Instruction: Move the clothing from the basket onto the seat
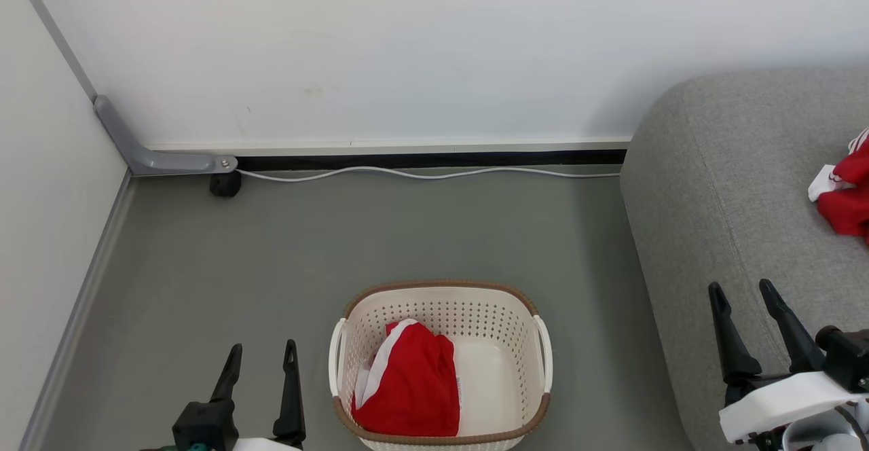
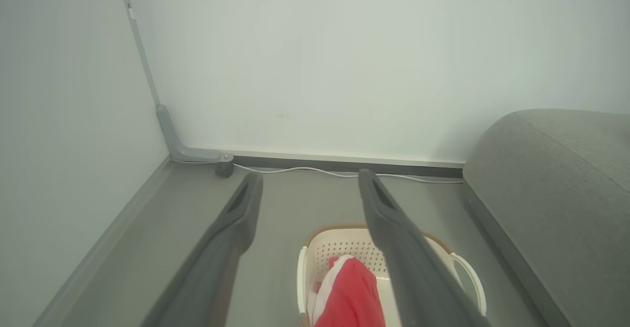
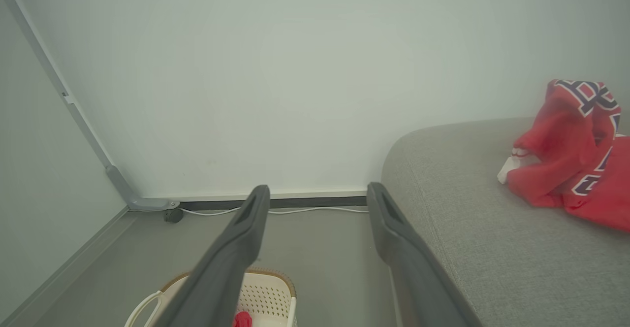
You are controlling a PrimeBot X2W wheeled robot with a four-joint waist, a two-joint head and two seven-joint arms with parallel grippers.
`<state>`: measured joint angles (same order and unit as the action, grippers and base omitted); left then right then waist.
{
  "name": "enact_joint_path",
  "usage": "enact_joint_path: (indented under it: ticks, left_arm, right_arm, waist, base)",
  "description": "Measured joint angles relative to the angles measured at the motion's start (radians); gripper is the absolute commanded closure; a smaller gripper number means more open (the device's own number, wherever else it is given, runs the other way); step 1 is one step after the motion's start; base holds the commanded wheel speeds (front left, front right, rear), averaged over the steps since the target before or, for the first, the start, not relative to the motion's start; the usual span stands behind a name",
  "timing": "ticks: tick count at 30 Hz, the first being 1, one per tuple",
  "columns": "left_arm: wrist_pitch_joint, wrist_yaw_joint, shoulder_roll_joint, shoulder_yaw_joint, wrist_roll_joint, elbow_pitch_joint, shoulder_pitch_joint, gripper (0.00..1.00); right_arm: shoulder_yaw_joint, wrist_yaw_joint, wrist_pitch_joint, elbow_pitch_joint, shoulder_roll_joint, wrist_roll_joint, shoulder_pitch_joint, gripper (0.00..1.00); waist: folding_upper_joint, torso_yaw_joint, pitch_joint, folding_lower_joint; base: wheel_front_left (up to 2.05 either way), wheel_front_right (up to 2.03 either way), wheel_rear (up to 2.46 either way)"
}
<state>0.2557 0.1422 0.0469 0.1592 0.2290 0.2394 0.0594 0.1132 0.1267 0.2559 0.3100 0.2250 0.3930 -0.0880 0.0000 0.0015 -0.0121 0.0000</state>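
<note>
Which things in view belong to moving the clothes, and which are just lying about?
Job:
- basket
- red garment inside it
- lettered garment, already on the sofa

Lying about:
- white cable along the wall's foot
- grey bracket in the corner
- black knob by the bracket's end

bright even light, hazy wrist views

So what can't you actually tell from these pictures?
1. Red garment on the sofa: head view, cut off by the right edge; right wrist view, navy lettering crumpled, unreadable.
2. Basket: left wrist view, a finger of the left claw covers its right side.
3. Anything under the red cloth in the basket: head view, hidden by that cloth.
</note>
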Motion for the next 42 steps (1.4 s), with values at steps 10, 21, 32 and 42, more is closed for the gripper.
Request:
enact_joint_path:
  ticks: [10, 21, 32, 42]
  left_arm:
    - [0.000, 0.000, 0.000, 0.024, 0.002, -0.008, 0.000, 0.00]
    - [0.000, 0.090, 0.002, 0.205, 0.066, -0.017, -0.072, 0.00]
    - [0.000, 0.217, 0.002, 0.400, 0.155, -0.017, -0.260, 0.00]
    - [0.000, 0.283, 0.001, 0.501, 0.220, 0.058, -0.481, 0.00]
  right_arm:
    - [0.001, 0.000, 0.000, -0.006, 0.000, 0.001, -0.001, 0.00]
    - [-0.010, 0.000, 0.000, -0.095, 0.077, 0.050, -0.061, 0.00]
    - [-0.009, 0.000, 0.000, -0.200, 0.199, 0.138, -0.167, 0.00]
    - [0.005, 0.000, 0.000, -0.304, 0.278, 0.198, -0.296, 0.00]
  waist:
    - [0.0000, -0.002, -0.014, 0.0000]
    - [0.0000, -0.009, -0.142, 0.0000]
    - [0.0000, -0.009, -0.333, 0.0000]
    - [0.0000, -0.023, -0.547, 0.0000]
  base:
    - [0.00, 0.00, 0.00]
    - [0.00, 0.00, 0.00]
    - [0.00, 0.00, 0.00]
    - [0.00, 0.00, 0.00]
